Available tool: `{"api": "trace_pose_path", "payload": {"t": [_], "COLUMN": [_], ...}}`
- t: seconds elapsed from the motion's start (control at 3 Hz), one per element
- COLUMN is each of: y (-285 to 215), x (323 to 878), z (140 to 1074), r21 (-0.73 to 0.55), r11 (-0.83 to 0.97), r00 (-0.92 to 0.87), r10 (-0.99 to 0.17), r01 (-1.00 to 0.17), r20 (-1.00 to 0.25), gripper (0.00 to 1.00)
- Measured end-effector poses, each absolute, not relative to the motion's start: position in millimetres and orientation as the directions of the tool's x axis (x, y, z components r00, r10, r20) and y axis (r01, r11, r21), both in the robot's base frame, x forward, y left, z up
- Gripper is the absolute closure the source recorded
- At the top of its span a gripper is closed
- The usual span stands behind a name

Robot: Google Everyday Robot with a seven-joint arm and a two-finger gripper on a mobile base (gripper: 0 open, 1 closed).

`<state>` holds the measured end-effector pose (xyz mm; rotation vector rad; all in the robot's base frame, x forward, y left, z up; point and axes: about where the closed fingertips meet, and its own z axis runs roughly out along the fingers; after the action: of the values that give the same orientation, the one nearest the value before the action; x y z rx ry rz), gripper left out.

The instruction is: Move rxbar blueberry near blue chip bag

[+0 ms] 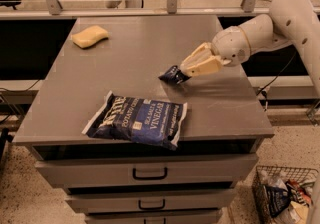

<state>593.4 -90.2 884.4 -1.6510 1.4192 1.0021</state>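
Gripping the rxbar [172, 74] by its right end, the gripper [187, 72] reaches in from 3 o'clock over the table's [125, 58] right-centre. Its jaws look clamped on the wrapper; whether the rxbar touches the surface cannot be told. The bag [137, 120] lies toward 7 o'clock from the rxbar, near the front edge, long axis roughly 9-to-3. Its upper right corner is closest, so a short carry that way should do. A sponge [90, 36] rests at 10 o'clock.
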Motion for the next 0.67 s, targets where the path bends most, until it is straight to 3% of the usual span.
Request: {"api": "trace_pose_path", "payload": {"t": [0.33, 0.67], "y": [-96.2, -95.5], "x": [579.0, 569.2], "z": [878.0, 881.0], "r21": [-0.034, -0.052], "r11": [-0.194, -0.254], "r00": [0.117, 0.159], "r10": [-0.435, -0.423], "r01": [-0.98, -0.966], "r20": [-0.893, -0.892], "gripper": [0.82, 0.58]}}
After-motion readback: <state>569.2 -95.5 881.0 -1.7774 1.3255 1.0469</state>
